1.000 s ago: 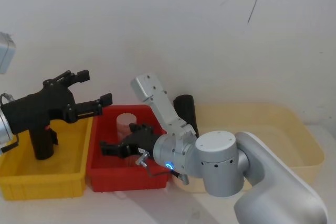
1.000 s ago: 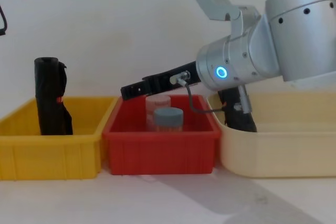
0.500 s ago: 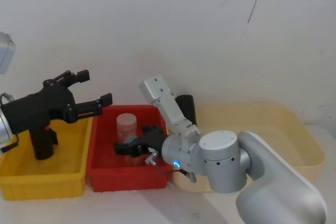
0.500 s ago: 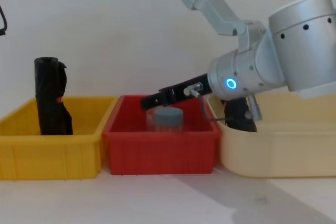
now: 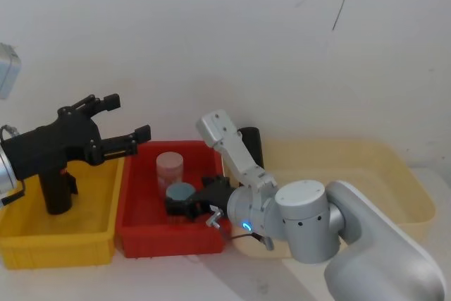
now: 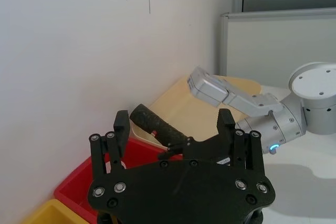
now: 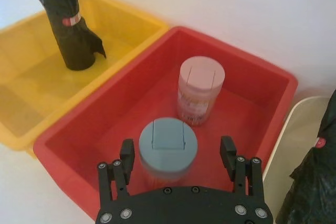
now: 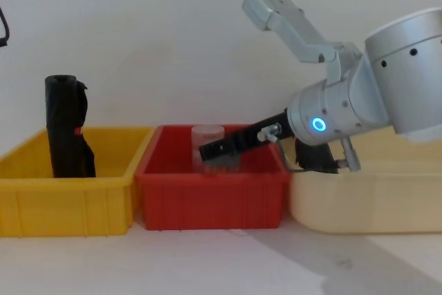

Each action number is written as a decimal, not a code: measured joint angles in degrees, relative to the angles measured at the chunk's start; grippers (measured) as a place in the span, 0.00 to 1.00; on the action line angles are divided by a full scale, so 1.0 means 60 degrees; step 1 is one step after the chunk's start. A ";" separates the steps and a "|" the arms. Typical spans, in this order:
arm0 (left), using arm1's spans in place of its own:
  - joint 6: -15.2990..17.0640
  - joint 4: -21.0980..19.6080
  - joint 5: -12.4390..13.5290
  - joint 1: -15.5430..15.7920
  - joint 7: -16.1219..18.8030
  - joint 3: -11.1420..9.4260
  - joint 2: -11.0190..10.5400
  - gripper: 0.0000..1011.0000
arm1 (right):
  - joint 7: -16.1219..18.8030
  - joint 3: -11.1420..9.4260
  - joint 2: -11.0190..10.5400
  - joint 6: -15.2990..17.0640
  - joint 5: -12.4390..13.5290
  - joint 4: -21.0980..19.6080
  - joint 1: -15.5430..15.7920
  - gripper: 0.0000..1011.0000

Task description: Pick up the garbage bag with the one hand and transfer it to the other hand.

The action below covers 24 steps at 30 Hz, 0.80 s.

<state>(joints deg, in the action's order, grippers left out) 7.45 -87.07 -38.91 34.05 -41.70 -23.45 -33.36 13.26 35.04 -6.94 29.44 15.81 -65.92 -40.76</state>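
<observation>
1. Head view, far left: a rumpled black roll [image 5: 55, 189] stood upright in the yellow bin [image 5: 56, 244], leaning toward its far left corner; the right wrist view showed a red-and-white band around it and a loose flap at its foot.
2. Above that bin the left gripper [image 5: 116, 119] hung in the air, its jaws spread and holding nothing — in the left wrist view both fingers [image 6: 121, 129] stood well apart with the garbage bag and the right arm seen between them.
3. Next to the right sat the red bin [image 5: 134, 234], touching the yellow one. Inside it stood a pink-lidded jar [image 5: 170, 168] toward the far side and a grey-lidded jar [image 5: 180, 194] nearer.
4. The right gripper [image 5: 184, 205], on the blue-lit arm, was low inside the red bin. In the right wrist view its jaws were released, one finger [image 7: 127, 153] on each side of the grey-lidded jar, gripping nothing.
5. Just right of the red bin, the garbage bag [image 5: 251, 145] leaned against the far left corner of the cream tub [image 5: 394, 174] — partly hidden behind the right arm, touched by neither gripper.
</observation>
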 joint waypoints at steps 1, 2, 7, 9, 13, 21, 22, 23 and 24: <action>0.0000 0.0000 0.0000 0.0000 0.0000 0.0000 0.0001 0.99 | 0.0014 0.0006 -0.0010 0.0012 -0.0004 0.0000 0.0012 0.99; 0.0000 0.0000 0.0000 0.0000 0.0000 -0.0001 0.0000 0.99 | 0.0048 0.0020 -0.0025 0.0033 -0.0013 -0.0002 0.0037 0.99; 0.0000 0.0000 0.0000 0.0000 0.0000 0.0000 0.0000 0.99 | 0.0102 0.0027 -0.0037 0.0070 -0.0045 -0.0001 0.0089 0.99; 0.0000 0.0000 0.0000 0.0000 0.0000 0.0000 0.0000 0.99 | 0.0110 0.0021 -0.0030 0.0074 -0.0057 0.0021 0.0108 0.99; 0.0000 0.0000 0.0000 0.0000 0.0000 0.0000 0.0000 0.99 | 0.0097 -0.0031 0.0026 0.0060 -0.0074 0.0108 0.0136 0.99; 0.0000 0.0001 0.0000 0.0000 0.0000 0.0000 0.0000 0.99 | -0.0048 -0.0170 0.0172 -0.0064 -0.0098 0.0279 0.0144 0.99; 0.0000 0.0001 0.0000 0.0000 0.0000 0.0000 0.0000 0.99 | -0.0099 -0.0203 0.0210 -0.0100 -0.0104 0.0324 0.0140 0.99; 0.0000 0.0000 0.0000 0.0000 0.0000 0.0000 0.0001 0.99 | -0.0144 -0.0242 0.0255 -0.0130 -0.0107 0.0380 0.0128 0.99; 0.0000 0.0001 -0.0001 0.0000 0.0000 -0.0001 0.0000 0.99 | -0.0164 -0.0251 0.0267 -0.0146 -0.0108 0.0393 0.0124 0.99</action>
<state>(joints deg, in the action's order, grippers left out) 7.45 -87.06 -38.91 34.05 -41.70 -23.45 -33.36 12.27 33.53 -5.33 28.57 15.17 -63.56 -40.02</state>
